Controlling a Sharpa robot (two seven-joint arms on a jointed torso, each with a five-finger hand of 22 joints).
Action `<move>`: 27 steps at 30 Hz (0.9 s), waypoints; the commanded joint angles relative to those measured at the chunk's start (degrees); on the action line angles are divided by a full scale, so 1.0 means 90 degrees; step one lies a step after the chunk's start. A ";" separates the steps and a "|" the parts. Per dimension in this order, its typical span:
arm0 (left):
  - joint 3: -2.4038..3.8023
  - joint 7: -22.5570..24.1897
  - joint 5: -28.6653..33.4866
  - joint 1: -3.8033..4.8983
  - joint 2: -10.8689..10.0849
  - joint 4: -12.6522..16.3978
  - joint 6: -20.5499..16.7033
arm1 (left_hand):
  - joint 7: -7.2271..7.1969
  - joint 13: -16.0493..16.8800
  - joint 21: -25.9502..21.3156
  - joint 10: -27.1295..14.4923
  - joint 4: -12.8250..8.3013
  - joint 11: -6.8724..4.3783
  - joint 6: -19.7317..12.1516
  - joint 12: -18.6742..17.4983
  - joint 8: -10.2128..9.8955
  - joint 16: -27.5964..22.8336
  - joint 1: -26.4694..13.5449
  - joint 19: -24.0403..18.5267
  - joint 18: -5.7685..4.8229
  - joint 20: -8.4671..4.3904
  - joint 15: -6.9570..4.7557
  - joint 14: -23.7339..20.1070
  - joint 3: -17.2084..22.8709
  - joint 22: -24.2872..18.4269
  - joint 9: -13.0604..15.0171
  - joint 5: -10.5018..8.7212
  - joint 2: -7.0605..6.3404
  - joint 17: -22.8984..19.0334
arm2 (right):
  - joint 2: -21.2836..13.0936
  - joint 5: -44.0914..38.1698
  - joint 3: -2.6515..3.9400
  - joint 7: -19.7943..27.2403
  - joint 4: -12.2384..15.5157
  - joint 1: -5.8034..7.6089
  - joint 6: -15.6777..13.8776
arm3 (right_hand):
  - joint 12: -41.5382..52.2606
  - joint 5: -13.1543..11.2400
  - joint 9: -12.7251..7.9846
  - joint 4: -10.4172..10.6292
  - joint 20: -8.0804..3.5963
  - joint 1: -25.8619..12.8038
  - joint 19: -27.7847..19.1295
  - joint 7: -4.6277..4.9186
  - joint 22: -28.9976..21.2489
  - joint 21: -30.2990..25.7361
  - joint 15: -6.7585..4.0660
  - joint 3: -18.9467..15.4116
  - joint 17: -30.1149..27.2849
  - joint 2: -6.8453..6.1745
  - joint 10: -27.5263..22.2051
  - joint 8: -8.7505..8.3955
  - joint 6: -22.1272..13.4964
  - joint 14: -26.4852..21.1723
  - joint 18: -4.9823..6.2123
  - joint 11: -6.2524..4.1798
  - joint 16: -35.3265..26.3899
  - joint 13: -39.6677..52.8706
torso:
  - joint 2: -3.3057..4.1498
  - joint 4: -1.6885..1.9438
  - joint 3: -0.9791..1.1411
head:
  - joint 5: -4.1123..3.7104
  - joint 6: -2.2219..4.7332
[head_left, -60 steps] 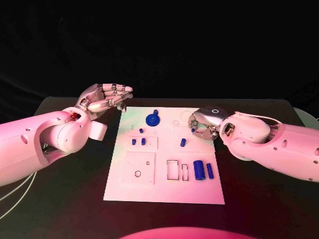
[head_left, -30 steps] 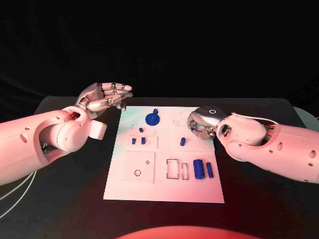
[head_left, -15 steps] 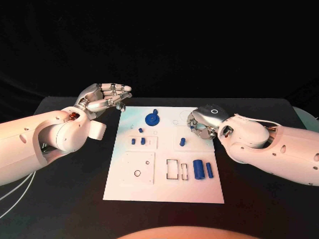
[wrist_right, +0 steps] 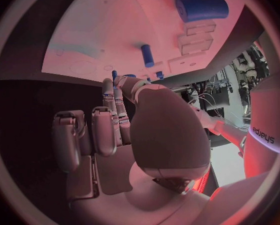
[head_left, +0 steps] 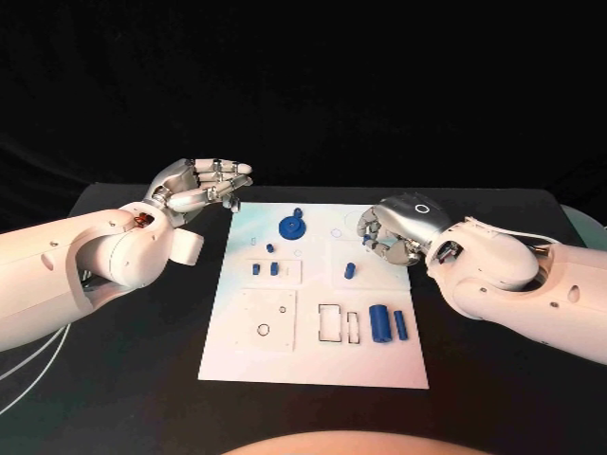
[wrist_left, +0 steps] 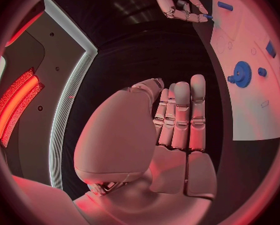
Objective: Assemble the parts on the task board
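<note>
While the near half of the task board [head_left: 313, 365] is lying bare along its near edge, the parts are sitting further up it. Nearest are a thick blue cylinder [head_left: 380, 321] and a thinner blue pin [head_left: 401, 324], lying side by side toward the board's right edge, just beside two narrow rectangular slots [head_left: 340, 322]; they are probably waiting there to be seated. Left of the slots, a flat square plate [head_left: 266, 318] is showing two round holes. Further up, two short blue pegs [head_left: 264, 269] are standing near the left edge, and a single blue peg [head_left: 349, 270] is lying mid-board.

Beside that peg, the right hand [head_left: 390, 232] is hovering over the board's right edge with its fingers [wrist_right: 117, 100] curled in; in the right wrist view a small blue piece [wrist_right: 114, 75] is showing at their tips, apparently pinched there, likely for carrying to a socket. Its own arm is screening the board's far right corner.

At the far end, a blue gear [head_left: 291, 227] is resting on the board. The left hand [head_left: 198, 190] is hanging off the board's far left corner, fingers pressed together and curled, holding nothing, clear of the work.
</note>
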 commanded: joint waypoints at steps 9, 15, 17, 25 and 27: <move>0.0004 0.0030 0.0032 0.0005 0.0064 0.0009 0.0024 | -0.0008 0.0006 -0.0028 -0.0081 -0.0002 0.0006 -0.0063 0.0046 -0.0042 -0.0042 -0.0009 -0.0002 0.0040 -0.0027 0.0028 -0.0034 0.0039 -0.0009 -0.0014 0.0011 -0.0060 -0.0015 | 0.0218 0.0081 0.0013 0.0095 0.0824 -0.0058 -0.0431 | -0.0038 -0.0025 0.0009 -0.0021 -0.0047 -0.0068 0.0511 -0.0015 0.1521 0.0026 -0.0057 -0.0007 -0.0013 0.0003 0.0049 0.0020 0.0045 0.0239 -0.0112 -0.0018 -0.0021 -0.0003 | -0.0007 0.0025 -0.0009 | 0.0258 -0.0019; 0.0004 0.0029 0.0032 0.0005 0.0107 0.0021 0.0013 | -0.0004 0.0007 -0.0031 -0.0092 -0.0004 0.0010 -0.0071 0.0050 -0.0046 -0.0044 -0.0015 -0.0004 0.0040 -0.0025 0.0031 -0.0036 0.0045 -0.0010 -0.0016 0.0011 -0.0062 -0.0019 | 0.0541 0.0093 0.0011 0.0179 0.0816 -0.0195 -0.0454 | -0.0039 -0.0024 0.0009 -0.0022 -0.0047 -0.0069 0.0511 -0.0015 0.1520 0.0025 -0.0058 -0.0007 -0.0012 0.0003 0.0049 0.0020 0.0044 0.0239 -0.0112 -0.0018 -0.0021 -0.0003 | 0.0000 0.0009 -0.0022 | 0.0450 -0.0071; 0.0004 0.0027 0.0032 0.0005 0.0125 0.0027 0.0009 | -0.0004 0.0007 -0.0031 -0.0092 -0.0004 0.0010 -0.0071 0.0050 -0.0046 -0.0044 -0.0015 -0.0004 0.0040 -0.0025 0.0031 -0.0036 0.0045 -0.0010 -0.0016 0.0011 -0.0062 -0.0019 | 0.0660 0.0094 0.0009 0.0211 0.0763 -0.0272 -0.0467 | -0.0040 -0.0023 0.0009 -0.0023 -0.0047 -0.0070 0.0509 -0.0015 0.1519 0.0022 -0.0058 -0.0006 -0.0008 0.0004 0.0049 0.0019 0.0044 0.0240 -0.0111 -0.0018 -0.0019 -0.0003 | 0.0003 0.0015 -0.0021 | 0.0517 -0.0098; 0.0004 0.0017 0.0032 0.0006 0.0196 0.0044 -0.0008 | -0.0001 0.0007 -0.0033 -0.0101 -0.0004 0.0013 -0.0078 0.0053 -0.0049 -0.0045 -0.0024 -0.0005 0.0039 -0.0022 0.0034 -0.0038 0.0049 -0.0011 -0.0017 0.0010 -0.0064 -0.0022 | 0.1061 0.0103 -0.0004 0.0328 0.0469 -0.0634 -0.0580 | -0.0043 -0.0019 0.0009 -0.0026 -0.0048 -0.0072 0.0500 -0.0015 0.1510 0.0005 -0.0059 -0.0004 -0.0014 0.0004 0.0049 0.0017 0.0041 0.0239 -0.0107 -0.0019 -0.0022 -0.0003 | 0.0005 0.0012 -0.0020 | 0.0798 -0.0217; 0.0004 0.0017 0.0032 0.0006 0.0216 0.0045 -0.0015 | -0.0001 0.0007 -0.0033 -0.0101 -0.0004 0.0013 -0.0078 0.0053 -0.0049 -0.0045 -0.0024 -0.0005 0.0039 -0.0022 0.0034 -0.0038 0.0049 -0.0011 -0.0017 0.0010 -0.0064 -0.0022 | 0.1155 0.0103 -0.0007 0.0354 0.0382 -0.0723 -0.0607 | -0.0043 -0.0019 0.0009 -0.0026 -0.0048 -0.0072 0.0500 -0.0015 0.1510 0.0005 -0.0059 -0.0004 -0.0014 0.0004 0.0049 0.0017 0.0041 0.0239 -0.0107 -0.0019 -0.0022 -0.0003 | 0.0007 0.0014 -0.0014 | 0.0853 -0.0239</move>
